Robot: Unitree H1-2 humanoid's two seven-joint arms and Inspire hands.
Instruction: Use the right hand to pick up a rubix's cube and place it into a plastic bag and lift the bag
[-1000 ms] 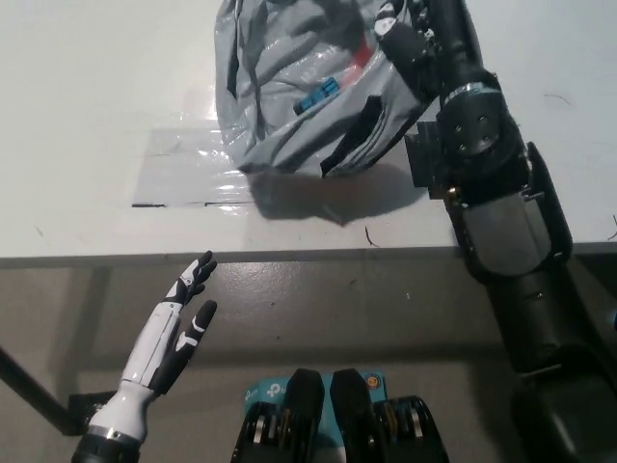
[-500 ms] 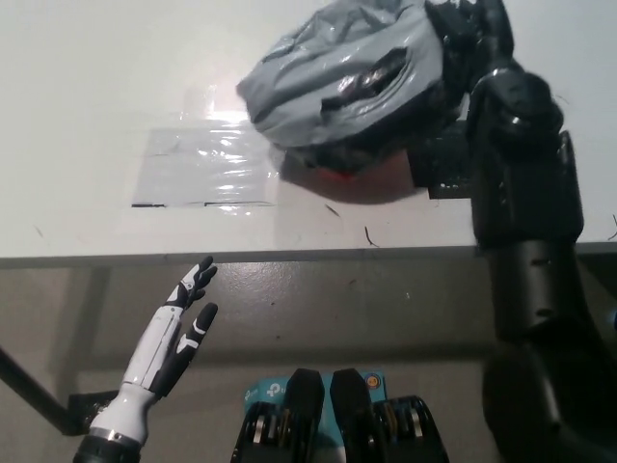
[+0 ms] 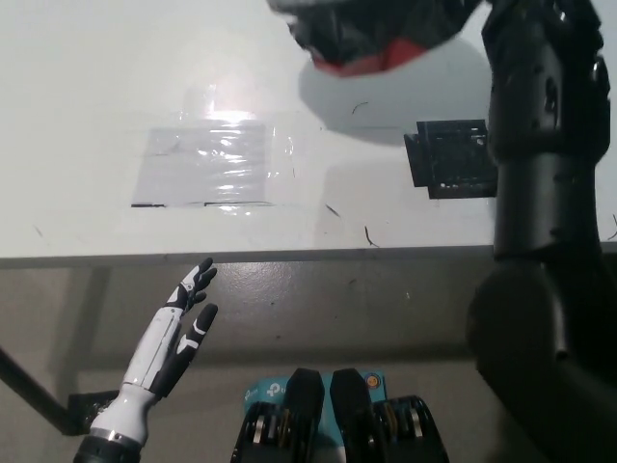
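Plastic bag (image 3: 371, 34) is up off the surface (image 3: 96, 116), at the far top edge of the head view, mostly cut off by the frame. Only its underside shows: dark, with a red patch showing through at the bottom, likely the rubix's cube inside, but cannot tell for sure. Bag's shadow falls on the white surface just below it, bag and surface apart.

Right arm (image 3: 540, 193), black, rises from the near right up to the far right corner next to the bag. Right hand itself is out of frame or hidden behind the bag, so cannot tell how its fingers stand or what they grip.

Left hand (image 3: 178, 333), white, rests low at near left, below the surface's front edge, holding nothing, fingers spread and extended.

On the surface: a clear shiny film patch (image 3: 207, 164) taped flat at left-centre, a small black square mat (image 3: 448, 159) to its right beside the arm. Few small dark marks between them.
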